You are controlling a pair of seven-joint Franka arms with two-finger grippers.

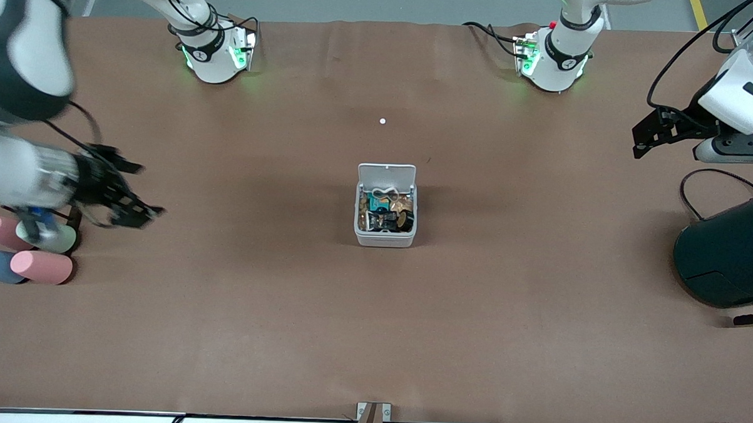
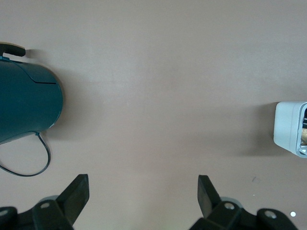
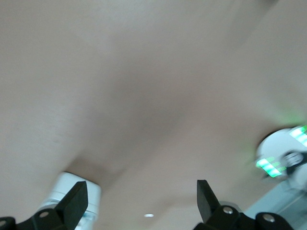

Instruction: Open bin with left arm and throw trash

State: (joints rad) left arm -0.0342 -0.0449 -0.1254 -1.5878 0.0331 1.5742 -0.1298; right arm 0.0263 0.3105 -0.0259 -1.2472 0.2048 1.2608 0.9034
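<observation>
The small white-grey box [image 1: 385, 238] stands at the middle of the table with its hinged lid [image 1: 387, 173] standing open. Inside lie a white twisted piece [image 1: 384, 192], a dark crumpled wrapper [image 1: 379, 219] and a black tape ring [image 1: 405, 220]. My left gripper [image 1: 645, 136] is open and empty, up over the left arm's end of the table; its wrist view [image 2: 143, 184] shows the box's edge [image 2: 288, 127]. My right gripper [image 1: 148, 190] is open and empty over the right arm's end; its wrist view [image 3: 141, 191] shows a corner of the box [image 3: 93, 196].
A large dark teal pedal bin with a black wire handle stands at the left arm's end, also in the left wrist view [image 2: 24, 103]. Several pastel cylinders [image 1: 39, 265] lie at the right arm's end under the right arm. A tiny white dot [image 1: 383, 121] lies farther from the camera than the box.
</observation>
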